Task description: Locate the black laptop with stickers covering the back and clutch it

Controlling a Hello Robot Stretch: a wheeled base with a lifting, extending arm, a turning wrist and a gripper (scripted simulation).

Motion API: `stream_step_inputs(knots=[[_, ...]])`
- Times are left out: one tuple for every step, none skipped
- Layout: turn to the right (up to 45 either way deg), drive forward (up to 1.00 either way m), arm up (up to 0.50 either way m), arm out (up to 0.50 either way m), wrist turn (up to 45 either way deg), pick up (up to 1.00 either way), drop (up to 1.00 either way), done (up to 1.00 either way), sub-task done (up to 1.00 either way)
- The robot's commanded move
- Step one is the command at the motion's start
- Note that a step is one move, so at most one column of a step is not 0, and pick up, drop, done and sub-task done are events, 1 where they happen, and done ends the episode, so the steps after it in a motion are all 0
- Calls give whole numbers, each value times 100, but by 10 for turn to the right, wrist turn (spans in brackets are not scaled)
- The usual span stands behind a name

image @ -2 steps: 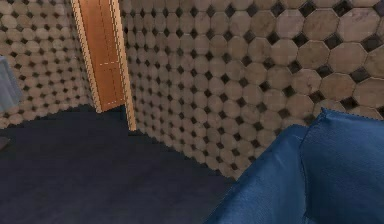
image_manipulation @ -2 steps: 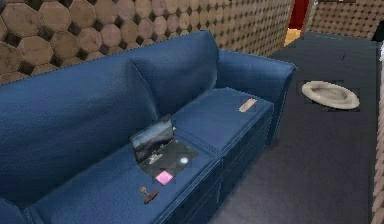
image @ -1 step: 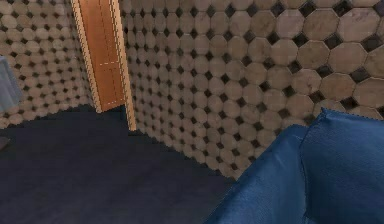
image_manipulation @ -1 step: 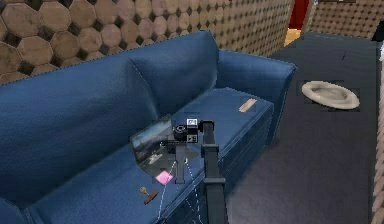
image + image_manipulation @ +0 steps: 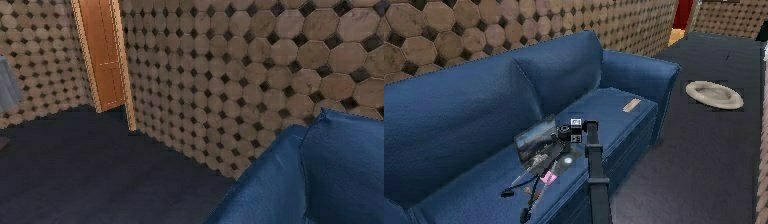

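An open dark laptop (image 5: 536,140) with mottled markings on its panel stands on the seat of a blue sofa (image 5: 474,110) in the arm side view. The arm (image 5: 594,185) rises from the bottom edge to two white marked squares (image 5: 572,126) just right of the laptop. The gripper (image 5: 534,185) reaches down-left from them, its thin fingers (image 5: 519,190) over the seat cushion in front of the laptop. A small pink patch (image 5: 550,177) shows by the gripper body. I cannot tell whether the gripper holds anything.
A small tan object (image 5: 630,104) lies on the sofa's right cushion. A pale round dish (image 5: 714,94) sits on the dark floor (image 5: 704,150) beyond it. In the forward view, a wooden door (image 5: 103,50) sits in a patterned wall (image 5: 220,70), with the sofa's corner (image 5: 310,170) at lower right.
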Motion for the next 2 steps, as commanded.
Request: stream_step_inputs(knots=[[0,0,0,0,450,0,0,0,0],[0,0,0,0,450,0,0,0,0]])
